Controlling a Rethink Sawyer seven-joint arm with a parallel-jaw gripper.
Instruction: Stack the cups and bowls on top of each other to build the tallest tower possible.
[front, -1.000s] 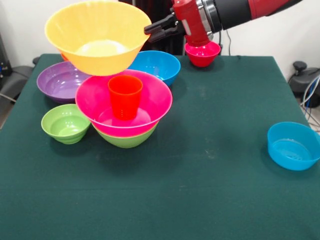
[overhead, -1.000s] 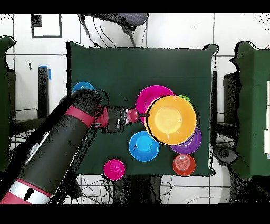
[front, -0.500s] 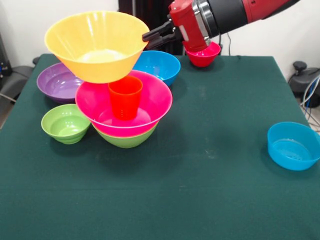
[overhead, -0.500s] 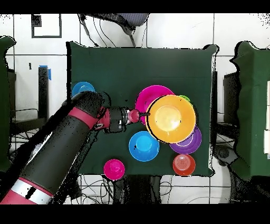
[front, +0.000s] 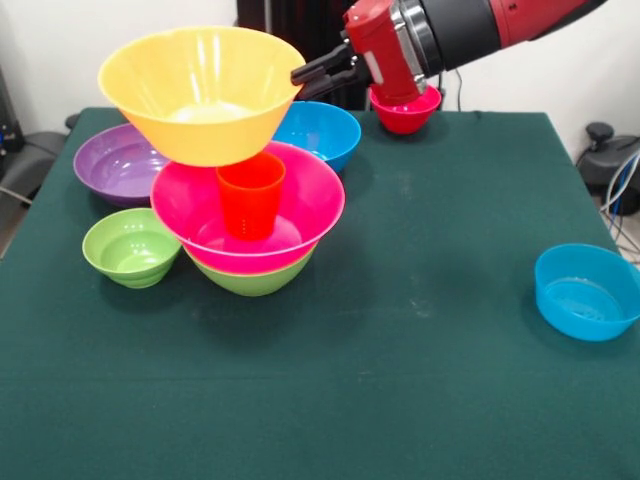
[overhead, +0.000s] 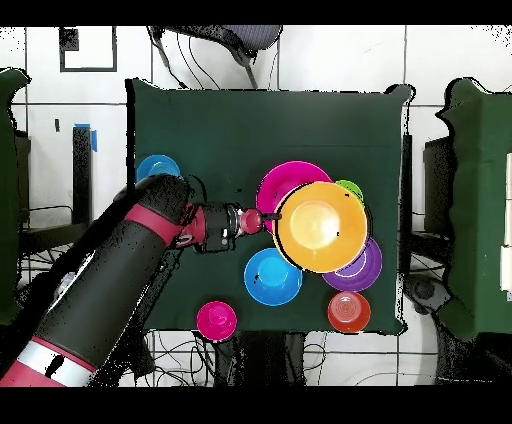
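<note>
Orange bowl (front: 205, 90) lower, over cup (front: 250, 193) inside pink bowl (front: 300, 205).

No lettering, label, brand or number reads on anything here (either view)

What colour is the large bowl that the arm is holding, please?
Yellow-orange bowl, clearest in the front view.

A robotics lab: green-clothed table (front: 420, 380) on a tiled floor (overhead: 330, 60), loose cables (front: 622, 185) at 3 o'clock.
</note>
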